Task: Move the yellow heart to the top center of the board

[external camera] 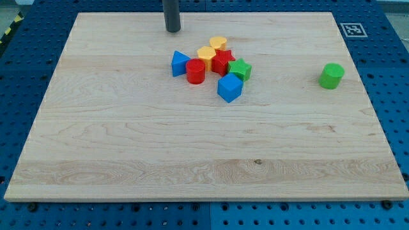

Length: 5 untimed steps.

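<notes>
Risk: yellow heart (218,43) sits at the 12 o'clock edge of a tight cluster, touching the yellow block (206,53) and the red star (222,62). A push from below would drag neighbours along; a glancing contact could spin the heart sideways off line.

The arm's tip (173,29) stands at 10 o'clock from the heart, apart from it. No fingers on this rod, so nothing is held.

Wooden board (128,140) on blue pegboard (390,83).

Others: blue cube (229,88), green cylinder (331,75), red cylinder (195,71), blue triangle (179,64), green star (240,69).
</notes>
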Tool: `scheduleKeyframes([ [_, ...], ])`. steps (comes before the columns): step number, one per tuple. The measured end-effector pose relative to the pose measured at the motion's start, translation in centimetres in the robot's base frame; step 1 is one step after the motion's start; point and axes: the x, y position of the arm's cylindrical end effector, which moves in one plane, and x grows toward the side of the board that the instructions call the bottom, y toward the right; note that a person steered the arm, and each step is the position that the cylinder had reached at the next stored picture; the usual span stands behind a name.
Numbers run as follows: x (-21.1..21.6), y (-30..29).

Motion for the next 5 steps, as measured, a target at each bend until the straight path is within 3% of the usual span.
scheduleKeyframes([
  [2, 0.1, 0.4],
  [3, 1.3, 3.8],
  [5, 7.4, 7.3],
])
